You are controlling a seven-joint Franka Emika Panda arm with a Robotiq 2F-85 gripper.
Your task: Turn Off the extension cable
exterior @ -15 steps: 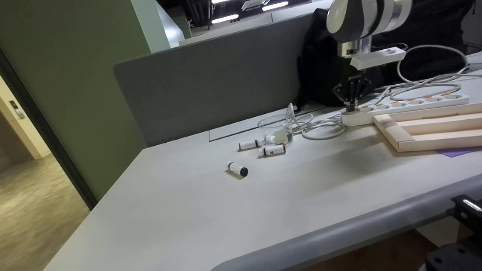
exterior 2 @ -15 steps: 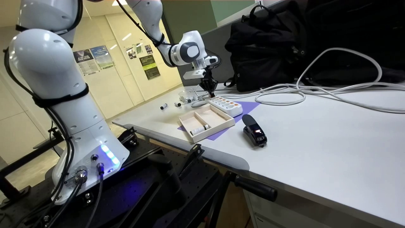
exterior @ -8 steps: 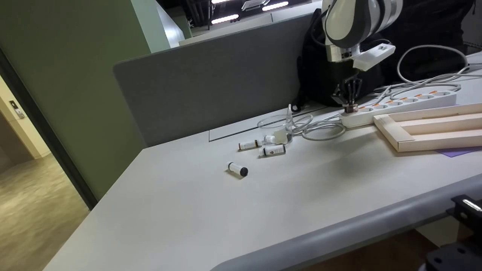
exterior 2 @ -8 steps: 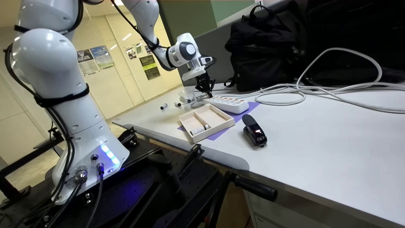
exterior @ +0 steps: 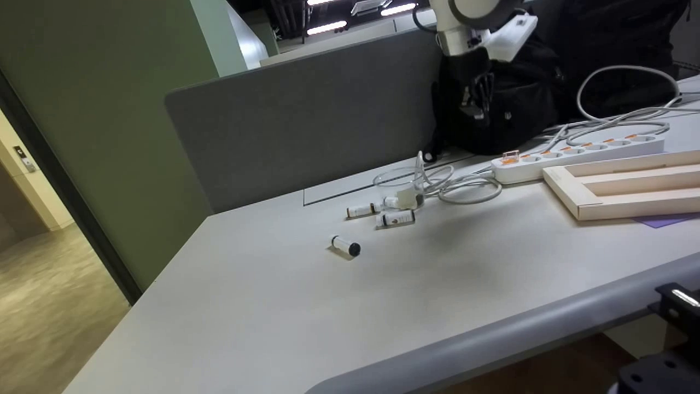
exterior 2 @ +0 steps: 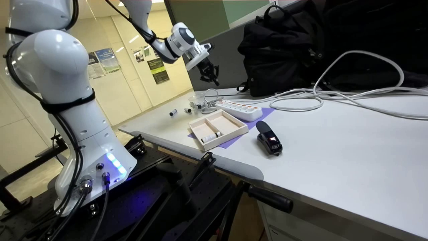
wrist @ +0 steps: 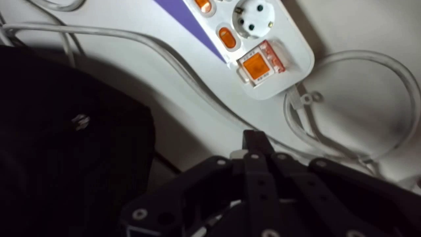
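Pincer [exterior: 479,114] has lifted up & away from orange switch [wrist: 256,66] of ext. cable [exterior 2: 239,109] vs. a sec ago; hangs above desk [exterior: 273,284], fingers tog., i.e. narrow. Ext. cable lies btwn wooden tray [exterior 2: 227,138] & desk's back edge, partly on purple sheet [wrist: 183,14].

The extension cable [wrist: 250,43] is smooth plastic, the tray [exterior 2: 227,137] matt wood.

I take this for an office with a touch of the lab: I reach over a white desk [exterior 2: 334,150] backed by a grey partition [exterior: 328,131], with drawers [exterior 2: 284,217] beneath, posters [exterior 2: 157,71] on the pale wall [exterior 2: 125,92] and strip lights [exterior: 326,27] overhead, while my base [exterior 2: 90,144] stands on a black perforated plate [exterior 2: 140,201].
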